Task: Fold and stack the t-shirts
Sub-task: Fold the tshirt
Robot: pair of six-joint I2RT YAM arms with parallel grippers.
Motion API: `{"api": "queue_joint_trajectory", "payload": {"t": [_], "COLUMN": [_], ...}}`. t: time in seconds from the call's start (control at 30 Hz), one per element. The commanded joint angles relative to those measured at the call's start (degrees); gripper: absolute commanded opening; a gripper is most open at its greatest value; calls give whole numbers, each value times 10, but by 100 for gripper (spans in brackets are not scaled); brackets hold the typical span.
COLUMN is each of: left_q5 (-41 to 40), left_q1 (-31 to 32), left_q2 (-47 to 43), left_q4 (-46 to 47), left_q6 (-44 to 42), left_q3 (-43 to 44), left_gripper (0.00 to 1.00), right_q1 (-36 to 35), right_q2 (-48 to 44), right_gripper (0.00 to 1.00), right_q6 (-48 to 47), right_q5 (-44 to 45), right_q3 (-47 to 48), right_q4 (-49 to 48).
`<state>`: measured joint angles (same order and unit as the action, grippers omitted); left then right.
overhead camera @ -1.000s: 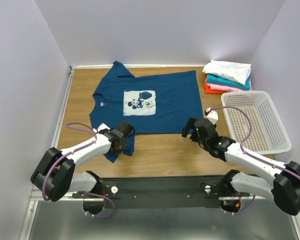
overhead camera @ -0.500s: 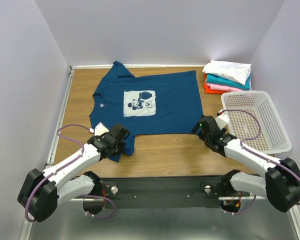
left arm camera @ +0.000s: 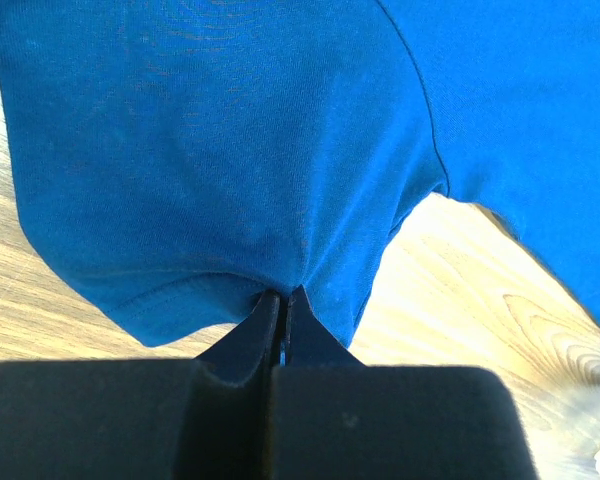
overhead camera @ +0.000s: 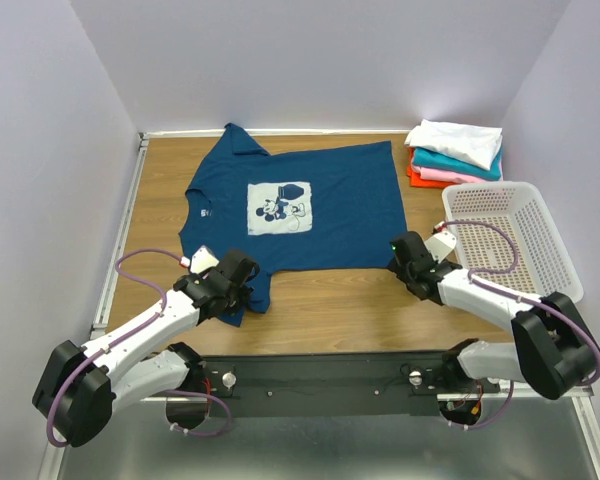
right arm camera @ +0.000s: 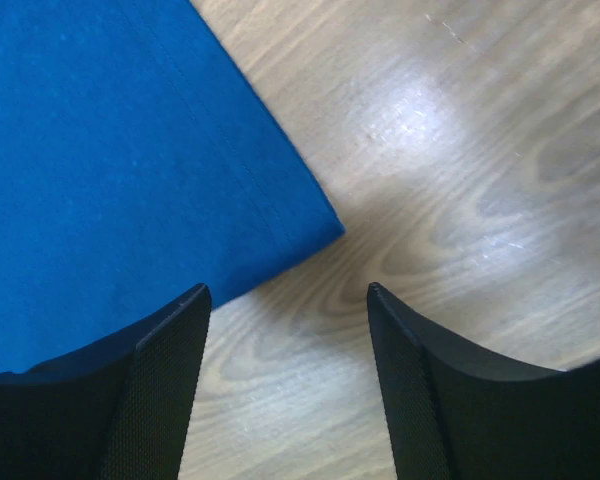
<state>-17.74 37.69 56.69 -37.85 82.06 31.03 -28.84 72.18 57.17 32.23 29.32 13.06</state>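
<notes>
A navy blue t-shirt point(overhead camera: 295, 205) with a white cartoon-mouse print lies flat on the wooden table. My left gripper point(overhead camera: 242, 290) is shut on the hem of its near left sleeve point(left arm camera: 210, 200), the cloth pinched between the closed fingertips point(left arm camera: 280, 300). My right gripper point(overhead camera: 408, 252) is open at the shirt's near right bottom corner point(right arm camera: 300, 225), the corner lying just ahead of the gap between the fingers point(right arm camera: 170, 350). A stack of folded white, teal, pink and orange-red tees point(overhead camera: 455, 150) sits at the far right.
A white perforated plastic basket point(overhead camera: 515, 240) stands at the right edge, just right of my right arm. Bare wood table point(overhead camera: 330, 300) lies in front of the shirt. Walls close in the table on the left, back and right.
My right gripper has moved right and down to the shirt's bottom right corner. My left gripper has hardly moved, still at the near sleeve.
</notes>
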Motion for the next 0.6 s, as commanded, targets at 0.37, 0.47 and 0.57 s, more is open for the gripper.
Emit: {"api": "queue_joint_trajectory", "payload": {"t": [0.37, 0.47, 0.57], "left_q5": [-41, -44, -56], "left_q1": [5, 5, 5], "left_q2": [-7, -9, -14], "left_q4": [-16, -18, -17], "left_q6": [8, 12, 5], "left_q3": [2, 4, 4], "left_gripper": [0, 0, 0], "right_q1": [5, 5, 5], "right_q2": [83, 93, 98], "right_gripper": [37, 22, 17], "right_q6": [15, 14, 10], "right_q5": [51, 54, 47], "right_q3": [48, 44, 42], "right_q4": [-7, -7, -7]}}
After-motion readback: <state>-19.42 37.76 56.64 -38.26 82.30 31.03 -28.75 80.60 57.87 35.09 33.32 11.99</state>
